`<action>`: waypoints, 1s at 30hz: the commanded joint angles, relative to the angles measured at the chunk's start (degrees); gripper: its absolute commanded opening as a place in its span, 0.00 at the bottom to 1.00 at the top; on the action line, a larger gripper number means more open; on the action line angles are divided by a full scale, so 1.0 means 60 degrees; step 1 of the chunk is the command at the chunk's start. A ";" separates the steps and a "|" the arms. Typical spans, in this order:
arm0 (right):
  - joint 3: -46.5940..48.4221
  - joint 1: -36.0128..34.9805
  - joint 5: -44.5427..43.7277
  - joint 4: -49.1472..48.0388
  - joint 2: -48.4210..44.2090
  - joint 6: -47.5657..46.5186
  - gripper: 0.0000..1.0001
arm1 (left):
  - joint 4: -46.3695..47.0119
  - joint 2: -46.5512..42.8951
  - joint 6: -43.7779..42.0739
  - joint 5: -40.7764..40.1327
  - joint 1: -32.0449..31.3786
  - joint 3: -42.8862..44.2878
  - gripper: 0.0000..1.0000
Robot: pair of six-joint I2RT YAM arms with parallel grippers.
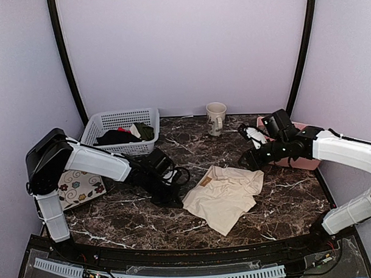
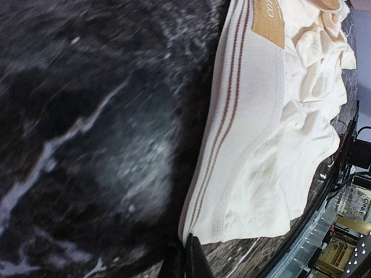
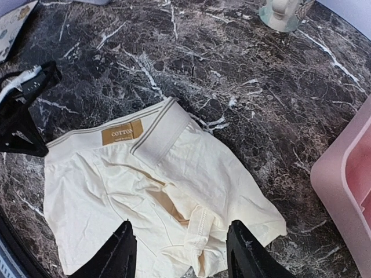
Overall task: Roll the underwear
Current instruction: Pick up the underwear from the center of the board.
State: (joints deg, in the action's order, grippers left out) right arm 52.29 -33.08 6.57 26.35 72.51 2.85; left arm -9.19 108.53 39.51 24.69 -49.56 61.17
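The cream-beige underwear (image 1: pixel 224 195) lies mostly flat and wrinkled on the dark marble table, with its waistband and tan label toward the left. My left gripper (image 1: pixel 174 199) rests low on the table at the waistband's left corner. In the left wrist view its gripper (image 2: pixel 185 263) is shut, with the tips pinching the corner of the underwear (image 2: pixel 272 127); the cloth runs right into them. My right gripper (image 1: pixel 250 161) hovers at the garment's far right side. In the right wrist view it (image 3: pixel 181 255) is open and empty above the leg part of the underwear (image 3: pixel 174 168).
A white basket (image 1: pixel 106 123) with black and olive garments stands at the back left. A mug (image 1: pixel 216 118) is at the back centre. A pink bin (image 1: pixel 296 161) is at the right, beside the right arm. A floral tile (image 1: pixel 80 186) lies at the left.
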 commanded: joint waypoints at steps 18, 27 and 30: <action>0.0842 -0.2739 -0.1881 -0.2816 0.4158 -0.3460 0.50 | -0.1352 -0.1223 -0.0461 -0.0537 0.0539 -0.0836 0.00; 0.1348 -0.2662 -0.2057 -0.3111 0.5075 -0.4037 0.38 | -0.1488 -0.1250 -0.0463 -0.0707 0.0709 -0.0753 0.08; 0.1498 -0.2603 -0.1867 -0.3121 0.5229 -0.4133 0.30 | -0.1634 -0.1574 -0.0184 -0.0837 0.0772 -0.0838 0.25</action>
State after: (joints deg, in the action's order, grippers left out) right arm 59.02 -49.12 -4.97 9.96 102.65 -20.23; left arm -15.09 102.69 37.04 22.68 -45.67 56.36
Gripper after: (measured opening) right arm 0.344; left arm 0.174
